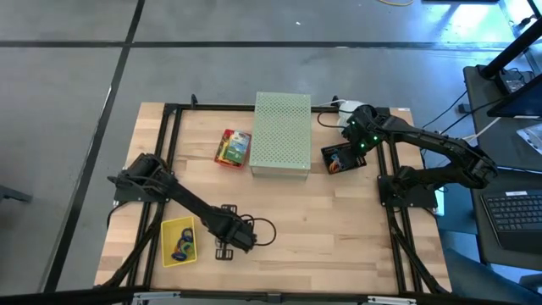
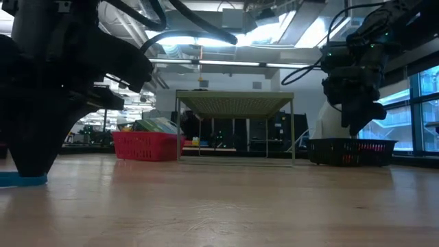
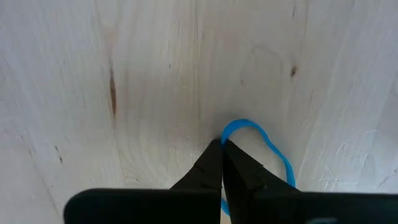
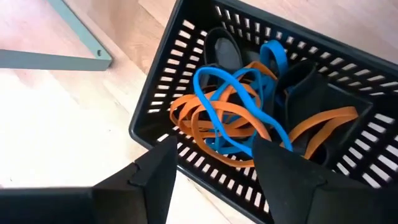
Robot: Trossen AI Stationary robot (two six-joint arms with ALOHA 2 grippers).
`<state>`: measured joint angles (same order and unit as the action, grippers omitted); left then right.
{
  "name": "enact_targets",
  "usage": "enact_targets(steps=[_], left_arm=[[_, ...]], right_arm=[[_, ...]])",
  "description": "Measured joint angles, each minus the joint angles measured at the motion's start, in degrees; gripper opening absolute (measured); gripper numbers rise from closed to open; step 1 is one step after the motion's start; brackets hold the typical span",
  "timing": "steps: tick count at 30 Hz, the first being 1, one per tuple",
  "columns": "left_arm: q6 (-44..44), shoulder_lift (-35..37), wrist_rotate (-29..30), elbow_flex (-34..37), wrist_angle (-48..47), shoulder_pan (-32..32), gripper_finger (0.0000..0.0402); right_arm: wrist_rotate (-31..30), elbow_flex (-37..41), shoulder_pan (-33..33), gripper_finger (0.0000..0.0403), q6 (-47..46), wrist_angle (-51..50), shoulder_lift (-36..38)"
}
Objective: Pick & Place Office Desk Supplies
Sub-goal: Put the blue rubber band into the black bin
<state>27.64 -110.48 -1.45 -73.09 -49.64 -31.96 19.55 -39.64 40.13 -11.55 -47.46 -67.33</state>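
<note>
The left gripper (image 3: pixel 222 149) rests on the pale, grained wooden table (image 1: pixel 339 229) at the near edge, its tapered black fingers pressed together on a thin blue rubber band (image 3: pixel 267 146); the loop lies flat on the wood beside and beyond the tips. Just beside it sits a yellow tray (image 1: pixel 174 230) holding coloured items. Farther back, the right gripper (image 4: pixel 211 168) hangs above a black slotted plastic basket (image 4: pixel 161 99), fingers spread apart and empty. Tangled orange and blue bands (image 4: pixel 230 109) fill the basket, directly beyond the fingertips. A pale green perforated box (image 1: pixel 282 131) stands mid-table.
</note>
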Motion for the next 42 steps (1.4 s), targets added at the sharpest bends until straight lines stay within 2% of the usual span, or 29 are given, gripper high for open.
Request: enact_targets(steps=[6, 13, 16, 25, 29, 33, 37, 42], left_arm=[[0.9, 2.11, 0.34, -0.91, -1.34, 0.91, 0.0002], [2.9, 8.92, 3.78, -0.97, -1.55, 2.54, 0.0002], [4.77, 12.67, 5.43, -0.99, -1.58, 3.41, 0.0002], [11.46, 25.84, 16.71, -1.06, -0.37, 7.35, 0.0002], [9.45, 30.23, 21.08, -1.06, 5.74, 10.99, 0.0002], [3.53, 32.56, 22.38, -1.08, 13.59, 15.44, 0.0002], [-3.05, 32.97, 20.04, -1.08, 22.24, 20.39, 0.0002], [-7.7, 32.66, 15.33, -1.08, 30.02, 24.88, 0.0002]], right_arm=[[0.9, -0.03, -0.01, 0.0199, -0.14, 0.01, 2.11], [1.34, -2.69, -0.09, 0.0187, -0.42, -2.77, 6.56], [3.61, -4.3, -0.72, 0.0183, -0.41, -3.84, 8.28], [5.89, -11.71, -6.1, 0.0169, -4.4, -2.99, 14.44], [7.92, -15.12, -9.64, 0.0161, -9.53, -0.27, 16.23], [7.93, -18.03, -13.59, 0.0156, -15.17, 4.46, 16.91], [7.19, -18.9, -17.95, 0.0152, -20.71, 11.89, 16.73], [3.47, -18.91, -21.99, 0.0148, -24.11, 17.3, 16.06]])
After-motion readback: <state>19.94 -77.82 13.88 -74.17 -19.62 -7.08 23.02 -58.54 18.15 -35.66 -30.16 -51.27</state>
